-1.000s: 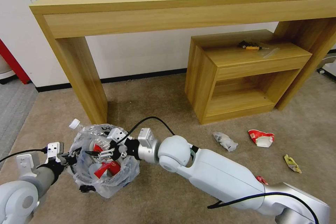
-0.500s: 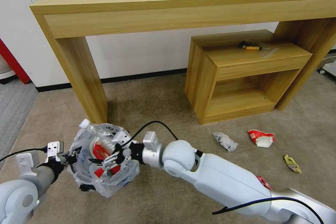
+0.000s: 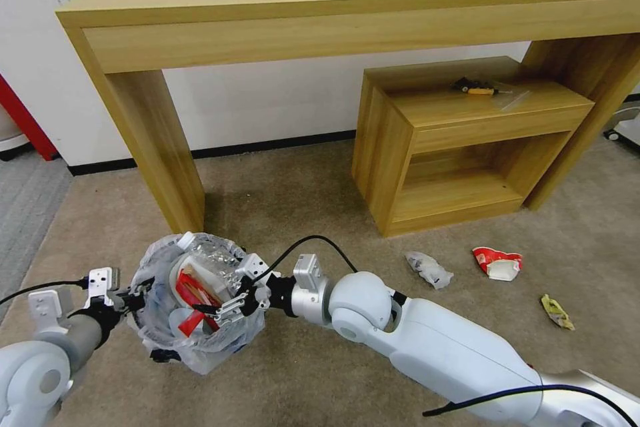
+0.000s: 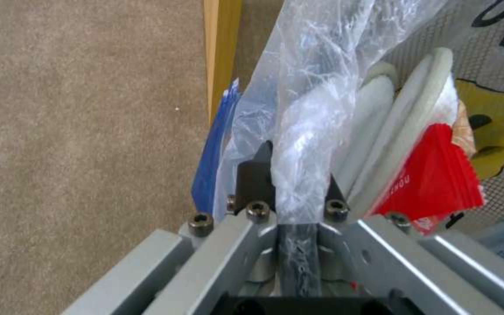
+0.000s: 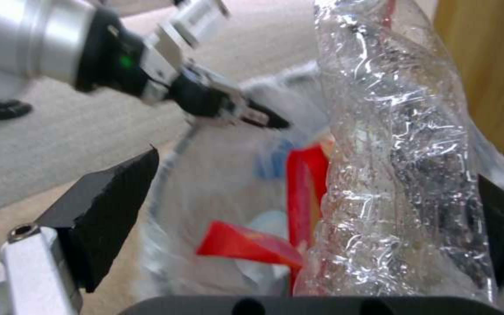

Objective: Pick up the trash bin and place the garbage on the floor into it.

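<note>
Head view: clear bottle now sunk into trash bin at near left; right tool spread wide, released; left tool pinching bin's rim; more garbage waiting on floor right.

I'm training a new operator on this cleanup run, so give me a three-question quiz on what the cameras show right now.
1. True or false: the left gripper is clamped on the rim of the trash bin.
2. What is between the open fingers of the right gripper? A) a slipper B) the clear bottle C) a paper cup
3. How many pieces of litter lie on the floor to the right of the right arm?

Key
1. True: its fingers pinch the bag-lined rim.
2. B, standing inside the bin.
3. Three: a crumpled clear wrapper, a crumpled red-and-white wrapper and a yellow wrapper.
</note>
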